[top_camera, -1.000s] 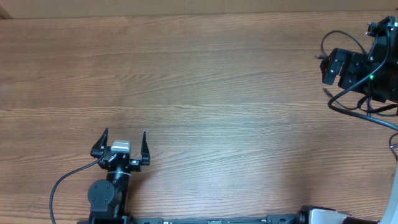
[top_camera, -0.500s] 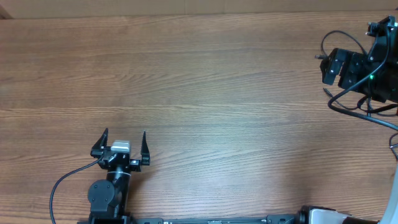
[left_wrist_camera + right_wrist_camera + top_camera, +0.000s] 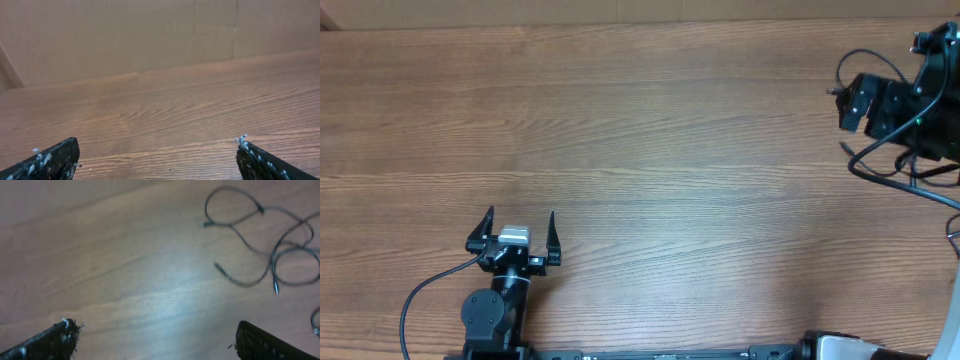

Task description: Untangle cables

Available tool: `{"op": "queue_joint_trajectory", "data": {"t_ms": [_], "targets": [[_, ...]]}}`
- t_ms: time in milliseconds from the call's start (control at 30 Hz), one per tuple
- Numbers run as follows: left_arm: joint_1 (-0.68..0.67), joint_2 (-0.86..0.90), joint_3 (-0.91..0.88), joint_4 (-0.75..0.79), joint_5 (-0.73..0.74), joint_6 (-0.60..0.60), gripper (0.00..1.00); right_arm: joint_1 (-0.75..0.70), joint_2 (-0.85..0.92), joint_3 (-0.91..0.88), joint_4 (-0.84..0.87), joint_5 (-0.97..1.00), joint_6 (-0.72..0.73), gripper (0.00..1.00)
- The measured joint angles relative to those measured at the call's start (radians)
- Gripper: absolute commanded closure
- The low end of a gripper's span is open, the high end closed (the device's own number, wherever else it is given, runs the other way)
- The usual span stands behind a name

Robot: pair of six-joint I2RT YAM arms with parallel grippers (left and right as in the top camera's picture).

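Note:
Several thin black cables [image 3: 280, 245] lie in loose overlapping loops on the wooden table, at the upper right of the right wrist view, with small plugs at their ends. In the overhead view thin black cord [image 3: 865, 170] curls around my right arm [image 3: 905, 110] at the far right edge. My right gripper [image 3: 157, 337] is open and empty, above bare wood, with the cables ahead of it and to its right. My left gripper [image 3: 520, 218] is open and empty near the front left of the table, far from the cables. It also shows in the left wrist view [image 3: 157, 160].
The wooden table [image 3: 640, 150] spreads between the two arms. A plain cardboard-coloured wall [image 3: 125, 35] stands behind its far edge. The left arm's own thick wire [image 3: 420, 295] loops at the front left. Another dark cord end [image 3: 952, 238] shows at the right edge.
My right arm has shifted very slightly toward the back. The left arm and the cables have not visibly moved.

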Motion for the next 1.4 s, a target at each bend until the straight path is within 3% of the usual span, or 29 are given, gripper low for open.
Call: {"op": "queue_joint_trajectory", "data": {"t_ms": [567, 1400], "targets": [[0.0, 0.0, 0.0, 0.0, 0.0, 0.0, 0.0, 0.0, -0.148, -0.051, 0.289, -0.094, 0.022, 0.0], [0.0, 0.0, 0.0, 0.0, 0.0, 0.0, 0.0, 0.0, -0.676, -1.116, 1.247, -0.106, 0.123, 0.0]]}}
